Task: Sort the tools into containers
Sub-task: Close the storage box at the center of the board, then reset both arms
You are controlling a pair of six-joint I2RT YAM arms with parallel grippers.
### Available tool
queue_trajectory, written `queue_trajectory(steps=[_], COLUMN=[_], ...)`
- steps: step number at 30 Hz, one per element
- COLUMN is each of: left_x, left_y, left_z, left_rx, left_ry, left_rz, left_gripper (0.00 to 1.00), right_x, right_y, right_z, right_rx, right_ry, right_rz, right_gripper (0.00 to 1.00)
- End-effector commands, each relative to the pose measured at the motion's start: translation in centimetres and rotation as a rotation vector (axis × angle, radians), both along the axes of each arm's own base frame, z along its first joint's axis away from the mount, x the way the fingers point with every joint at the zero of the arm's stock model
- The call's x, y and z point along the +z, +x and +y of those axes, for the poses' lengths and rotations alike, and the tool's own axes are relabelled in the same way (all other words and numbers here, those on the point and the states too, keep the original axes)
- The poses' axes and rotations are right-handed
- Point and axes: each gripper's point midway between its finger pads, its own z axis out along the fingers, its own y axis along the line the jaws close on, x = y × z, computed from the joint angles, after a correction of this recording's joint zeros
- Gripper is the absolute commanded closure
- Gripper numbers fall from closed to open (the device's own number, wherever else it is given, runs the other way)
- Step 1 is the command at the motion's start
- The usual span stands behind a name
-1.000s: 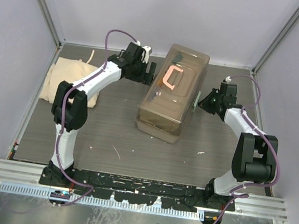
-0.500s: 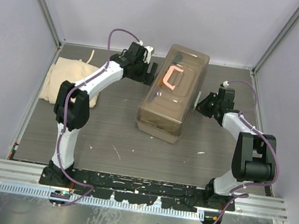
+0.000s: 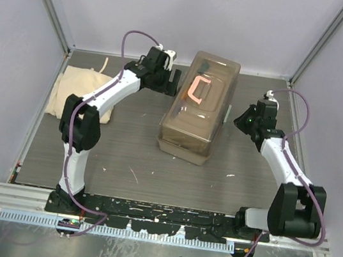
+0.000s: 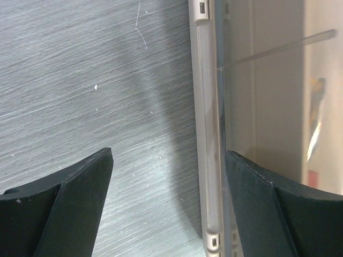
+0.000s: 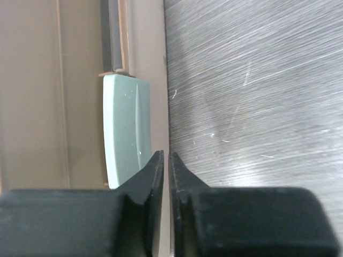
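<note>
Compared with a second ago, the right pincer [image 3: 242, 121] is no longer pressing against the right side of the toolbox [image 3: 196, 116]. It is now hanging just off that side, and its arm's elbow is swung out farther from the toolbox. The left pincer [image 3: 173, 82] is keeping its post at the toolbox's far left side, and the toolbox is lying where it lay. One toolbox is sitting on the table [image 3: 129, 154], brown and translucent with its lid down. It is carrying one salmon-pink handle [image 3: 197, 88] on top and one pale green latch [image 5: 126, 128] on its right wall. Two pincers are flanking it, and one beige cloth [image 3: 77, 92] is lying well to the left of the toolbox. The tools are hiding behind the brown wall, so they are not showing clearly enough to count. A blurred yellowish streak [image 4: 316, 118] and a red patch are showing through it. In the left wrist view the left pincer [image 4: 169, 155] is standing spread wide and grasping nothing, one finger over bare table and the other over the toolbox, with the toolbox's left rim running between them. In the right wrist view the right pincer [image 5: 164, 156] is clenched on nothing, its tips pointing along the foot of the toolbox's right wall, just beside the latch.
</note>
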Motion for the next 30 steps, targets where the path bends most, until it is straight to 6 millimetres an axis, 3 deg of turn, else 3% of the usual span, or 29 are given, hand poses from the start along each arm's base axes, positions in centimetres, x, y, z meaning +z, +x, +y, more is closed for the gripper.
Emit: queue_trajectory(steps=[1, 6, 9, 12, 15, 17, 18, 21, 24, 27, 30], left_x=[8.6, 13.0, 14.7, 15.6, 15.1, 15.1, 15.2, 15.2, 13.9, 12.3, 10.9], left_y=[0.1, -2.2, -4.1, -6.4, -9.2, -11.1, -12.0, -14.7, -17.2, -19.3, -20.7], left_z=[2.4, 5.3, 6.9, 8.4, 9.9, 11.2, 12.0, 14.8, 17.7, 20.7, 22.3], left_rx=[0.073, 0.115, 0.14, 0.16, 0.172, 0.191, 0.211, 0.305, 0.431, 0.546, 0.561], left_ry=[-0.067, -0.059, -0.064, -0.074, -0.074, -0.085, -0.091, -0.097, -0.076, -0.052, -0.013], left_rz=[-0.176, -0.299, -0.331, -0.35, -0.352, -0.376, -0.394, -0.426, -0.404, -0.418, -0.461], left_gripper=[0.1, 0.02, 0.02, 0.02, 0.02, 0.02, 0.02, 0.02, 0.02, 0.02, 0.02], right_x=[4.0, 7.8, 10.2, 12.9, 14.6, 14.8, 14.8, 14.5, 13.9, 12.2, 11.4], right_y=[-0.9, -3.2, -4.7, -6.7, -8.8, -10.2, -10.9, -12.9, -14.6, -15.6, -16.0], right_z=[-2.5, 0.0, 0.6, 0.7, -0.2, -0.8, -1.3, -2.6, -4.0, -5.0, -4.9], right_rx=[-0.054, 0.103, 0.156, 0.182, 0.141, 0.109, 0.089, 0.026, -0.057, -0.134, -0.156], right_ry=[-0.13, -0.077, -0.079, -0.095, -0.121, -0.14, -0.153, -0.184, -0.204, -0.186, -0.149], right_rz=[-0.081, -0.165, -0.223, -0.314, -0.373, -0.393, -0.398, -0.402, -0.406, -0.379, -0.382], right_gripper=[0.81, 0.51, 0.44, 0.32, 0.13, 0.02, 0.0, 0.0, 0.0, 0.0, 0.0])
